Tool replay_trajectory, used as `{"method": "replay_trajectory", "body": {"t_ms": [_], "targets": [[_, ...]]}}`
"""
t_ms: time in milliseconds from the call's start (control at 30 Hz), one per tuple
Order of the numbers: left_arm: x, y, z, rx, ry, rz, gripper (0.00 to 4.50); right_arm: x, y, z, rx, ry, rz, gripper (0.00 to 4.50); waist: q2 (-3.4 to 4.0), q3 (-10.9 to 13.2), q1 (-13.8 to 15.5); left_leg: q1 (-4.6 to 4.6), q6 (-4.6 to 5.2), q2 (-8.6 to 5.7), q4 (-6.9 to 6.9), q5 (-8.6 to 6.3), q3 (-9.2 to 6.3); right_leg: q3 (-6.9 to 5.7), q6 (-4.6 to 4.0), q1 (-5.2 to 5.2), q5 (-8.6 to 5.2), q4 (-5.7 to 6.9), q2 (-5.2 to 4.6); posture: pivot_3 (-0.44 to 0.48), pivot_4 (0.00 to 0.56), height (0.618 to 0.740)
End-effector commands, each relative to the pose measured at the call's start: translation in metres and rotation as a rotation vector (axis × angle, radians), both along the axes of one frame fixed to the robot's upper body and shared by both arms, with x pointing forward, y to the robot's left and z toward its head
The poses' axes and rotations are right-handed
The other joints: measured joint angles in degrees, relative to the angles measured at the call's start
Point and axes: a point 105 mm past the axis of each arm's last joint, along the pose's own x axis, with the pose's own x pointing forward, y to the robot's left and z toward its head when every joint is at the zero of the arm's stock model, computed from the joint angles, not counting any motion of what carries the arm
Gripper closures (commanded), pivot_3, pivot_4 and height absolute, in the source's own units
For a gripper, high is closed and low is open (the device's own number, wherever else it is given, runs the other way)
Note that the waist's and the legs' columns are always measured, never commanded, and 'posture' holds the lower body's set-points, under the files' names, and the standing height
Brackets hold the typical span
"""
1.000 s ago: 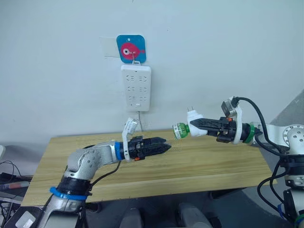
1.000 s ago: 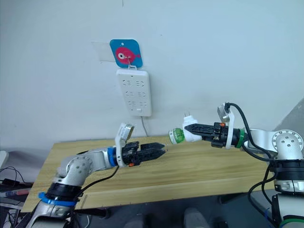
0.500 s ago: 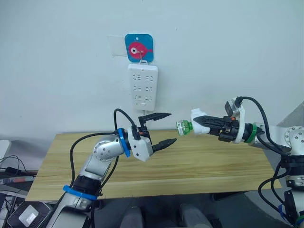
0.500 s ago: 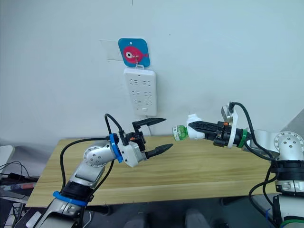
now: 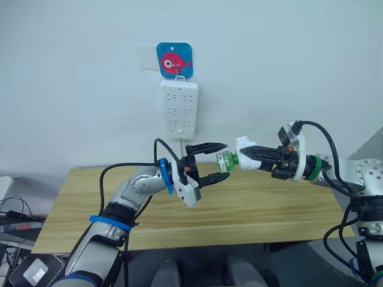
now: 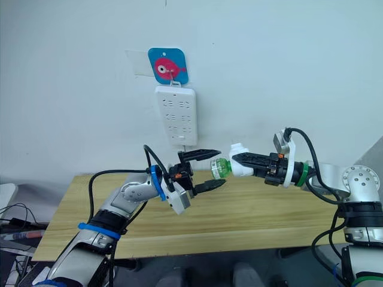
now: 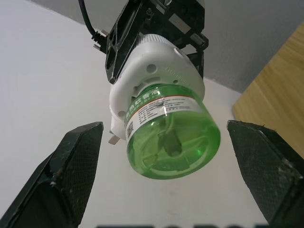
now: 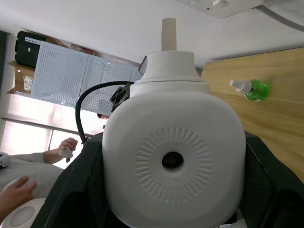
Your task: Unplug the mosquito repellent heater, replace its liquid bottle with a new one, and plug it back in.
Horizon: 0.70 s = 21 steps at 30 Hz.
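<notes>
The small white rounded plastic mosquito repellent heater point(image 5: 245, 146) is unplugged and held in mid-air, below and to the right of the long white multi-socket power strip point(image 5: 179, 110) that hangs on the wall under a blue square hook plate with a pink fish point(image 5: 175, 60). The right end effector point(image 6: 236, 158) is clamped on the heater's body, holding it sideways above the pale wooden counter point(image 5: 269, 209). A translucent green liquid bottle point(image 7: 172, 135) with a printed label is still screwed into the heater and points toward the left arm. The left end effector point(image 5: 222, 161) has its two black fingers point(image 7: 76, 166) spread wide, one on each side of the bottle but not touching it. Another small green bottle with a white cap point(image 8: 250, 89) stands upright on the counter, apparently the replacement. The step in hand looks like removing the old bottle: the heater is out of the strip, and the bottle swap has not begun. The next move probably calls for the left fingers to close squarely on the bottle's round body, then twist it free while the right arm keeps the heater steady.
</notes>
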Motion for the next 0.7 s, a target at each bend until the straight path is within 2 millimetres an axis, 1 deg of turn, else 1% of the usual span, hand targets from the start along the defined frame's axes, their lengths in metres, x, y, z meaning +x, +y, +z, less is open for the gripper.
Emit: {"method": "replay_trajectory", "body": {"t_ms": [33,200,300,333,367,400,433,467,500,633,700], "targets": [[-0.002,-0.002,0.006,-0.020,-0.030,-0.030,0.04,-0.005,0.004,0.016,0.040,-0.058,0.029,1.51,0.00,0.0,-0.1,0.00,0.00,0.00,0.00,0.00,-0.01,-0.01,0.00,0.00,0.00,0.00,0.00,-0.089,0.104,0.740],[-0.005,-0.004,0.014,-0.034,-0.075,-0.060,0.04,-0.006,0.004,0.015,0.042,-0.056,0.030,1.51,0.00,0.0,-0.1,0.00,0.00,0.00,0.00,0.00,-0.02,-0.02,0.00,0.00,0.00,0.01,0.00,-0.090,0.105,0.740],[-0.004,-0.003,0.013,-0.026,-0.069,-0.062,0.59,-0.006,0.004,0.015,0.041,-0.056,0.029,1.51,0.00,0.0,-0.1,0.00,0.00,0.00,0.01,0.00,-0.02,-0.02,0.00,0.01,0.00,0.02,0.00,-0.090,0.105,0.740],[-0.004,-0.003,0.013,-0.025,-0.068,-0.064,0.86,-0.006,0.004,0.015,0.040,-0.055,0.029,1.51,0.00,0.0,-0.1,0.00,0.00,0.00,0.00,0.00,-0.02,-0.02,0.00,0.01,0.00,0.02,0.00,-0.090,0.105,0.740],[-0.004,-0.003,0.013,-0.023,-0.067,-0.065,1.24,-0.006,0.004,0.015,0.040,-0.055,0.029,1.51,0.00,0.0,-0.2,0.01,0.00,0.00,0.00,0.00,-0.02,-0.02,0.00,0.01,0.00,0.02,0.00,-0.090,0.105,0.740],[-0.004,-0.003,0.012,-0.021,-0.065,-0.067,1.45,-0.006,0.004,0.015,0.040,-0.055,0.029,1.51,0.00,0.0,-0.2,0.00,0.00,0.00,0.00,0.00,-0.02,-0.02,0.00,0.01,0.00,0.02,0.00,-0.090,0.105,0.740],[-0.004,-0.003,0.012,-0.020,-0.064,-0.069,1.79,-0.006,0.004,0.015,0.039,-0.055,0.029,1.51,0.00,0.0,-0.2,0.00,0.00,0.00,0.00,0.00,-0.02,-0.02,0.00,0.00,0.00,0.02,0.00,-0.090,0.105,0.740],[-0.005,-0.003,0.012,-0.020,-0.063,-0.071,2.05,-0.006,0.004,0.015,0.039,-0.054,0.030,1.51,0.00,0.0,-0.2,0.00,0.00,0.00,0.00,0.00,-0.02,-0.03,0.00,0.01,0.00,0.02,0.00,-0.090,0.105,0.740],[-0.005,-0.003,0.012,-0.021,-0.061,-0.071,2.21,-0.006,0.004,0.015,0.039,-0.054,0.029,1.51,0.00,0.0,-0.2,0.00,0.00,0.00,0.00,0.00,-0.03,-0.03,0.00,0.00,0.00,0.02,0.00,-0.090,0.105,0.740],[-0.005,-0.003,0.013,-0.042,-0.041,-0.072,2.21,-0.006,0.004,0.015,0.037,-0.053,0.032,1.51,0.00,0.0,-0.2,0.00,0.00,0.00,0.01,0.00,-0.04,-0.04,0.00,0.01,0.00,0.03,0.00,-0.088,0.107,0.740],[-0.005,-0.004,0.017,-0.087,0.019,-0.074,2.21,-0.006,0.004,0.014,0.032,-0.053,0.035,1.51,0.00,0.0,-0.2,0.00,0.00,0.00,0.01,0.00,-0.04,-0.04,0.00,0.01,0.00,0.03,0.00,-0.088,0.108,0.740]]}}
